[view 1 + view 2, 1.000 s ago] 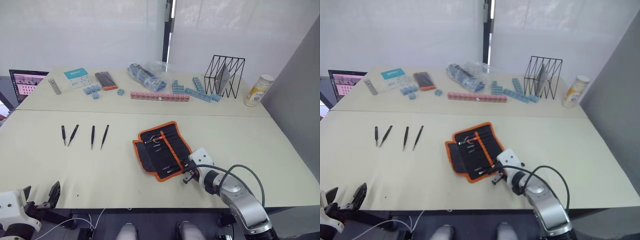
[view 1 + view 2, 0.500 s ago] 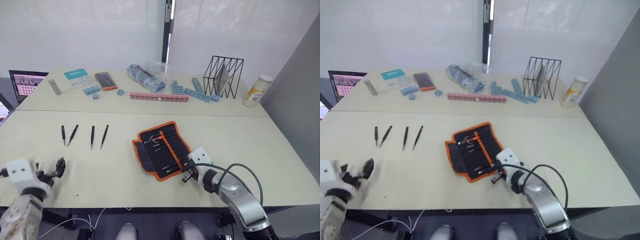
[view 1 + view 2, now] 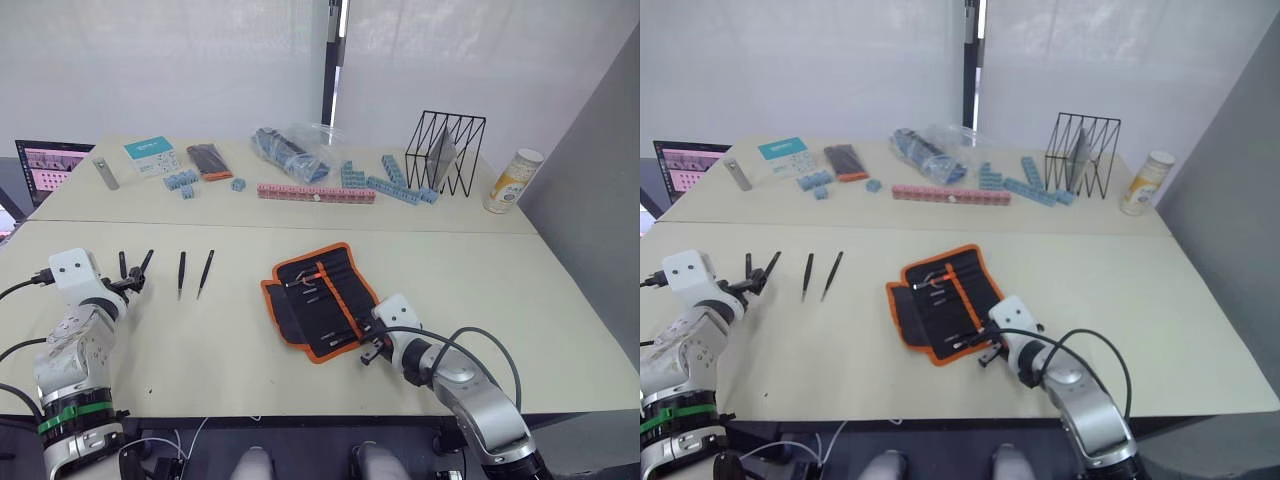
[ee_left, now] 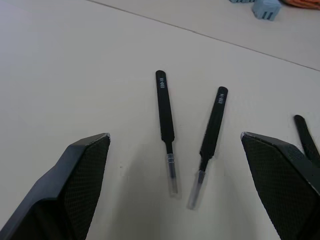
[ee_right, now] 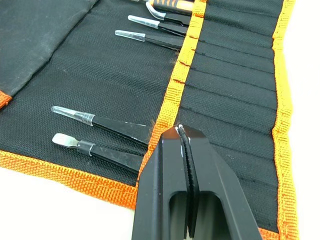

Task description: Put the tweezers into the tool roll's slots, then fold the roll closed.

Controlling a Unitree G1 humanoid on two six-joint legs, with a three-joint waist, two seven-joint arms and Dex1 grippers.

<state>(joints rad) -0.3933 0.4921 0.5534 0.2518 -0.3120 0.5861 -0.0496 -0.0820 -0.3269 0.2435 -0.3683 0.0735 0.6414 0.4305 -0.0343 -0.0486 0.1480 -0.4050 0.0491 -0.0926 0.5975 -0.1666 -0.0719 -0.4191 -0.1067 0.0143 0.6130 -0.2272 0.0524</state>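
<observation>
Now the left gripper [image 4: 172, 150] hovers low over two tweezers [image 4: 165, 107], fingers spread wide, at 9 o'clock on the table [image 3: 480, 270]. Nearer centre, the right gripper [image 5: 184, 131], fingers pressed together, rests on the open tool roll [image 3: 320, 298].

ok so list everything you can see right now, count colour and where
tweezers: four loose, black, in a row on the near table's left side
tool roll: one, black with orange edging, open, near table centre; tools in some slots
blocks: many, blue and pink, far table
flat case: one, black and orange, far table left
card: one, teal and white, far left
bag: one, clear, far centre
wire rack: one, black, far right
canister: one, yellow and white, far right
laptop: one, left edge
left pincer: open, over two tweezers
right pincer: shut, at the roll's near edge
</observation>
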